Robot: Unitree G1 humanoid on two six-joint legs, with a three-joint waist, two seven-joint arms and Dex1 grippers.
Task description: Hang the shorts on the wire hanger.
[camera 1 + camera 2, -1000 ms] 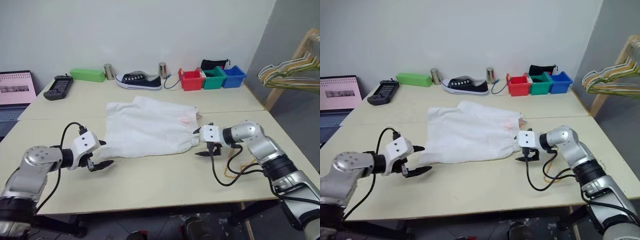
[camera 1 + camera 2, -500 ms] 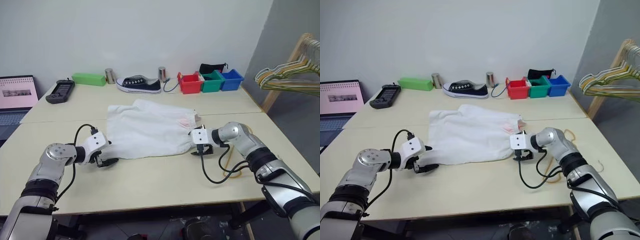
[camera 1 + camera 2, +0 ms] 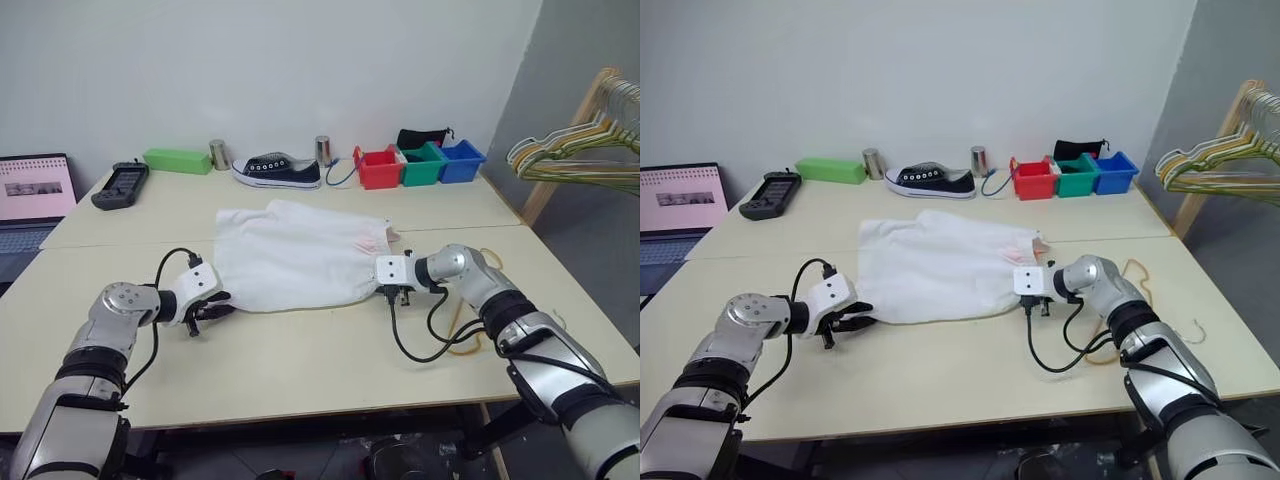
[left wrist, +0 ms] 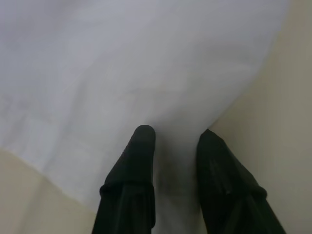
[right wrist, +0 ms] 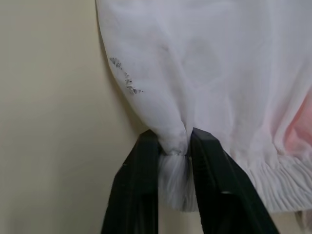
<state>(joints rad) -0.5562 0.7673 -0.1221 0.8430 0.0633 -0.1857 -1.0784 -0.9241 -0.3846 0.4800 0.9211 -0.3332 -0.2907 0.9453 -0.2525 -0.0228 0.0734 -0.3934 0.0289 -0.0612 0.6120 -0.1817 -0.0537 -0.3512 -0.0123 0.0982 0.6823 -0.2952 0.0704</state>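
Both grippers have closed in: right gripper [image 5: 171,146] pinches the shorts [image 3: 290,258] waistband, left gripper [image 4: 173,139] fingers straddle the hem; lifting and hanging remain.

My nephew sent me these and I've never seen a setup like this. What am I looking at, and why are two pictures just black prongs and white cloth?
It is a humanoid robot with two arms. The two wide pictures come from cameras in its head, looking down over a table. The two close ones come from a camera on each wrist, so the black prongs are that gripper's own fingers. White shorts lie flat on the table. The right gripper pinches a bunch of cloth at the waistband corner; the left gripper has its fingers either side of the opposite edge. A sneaker, coloured bins and a laptop sit farther off.
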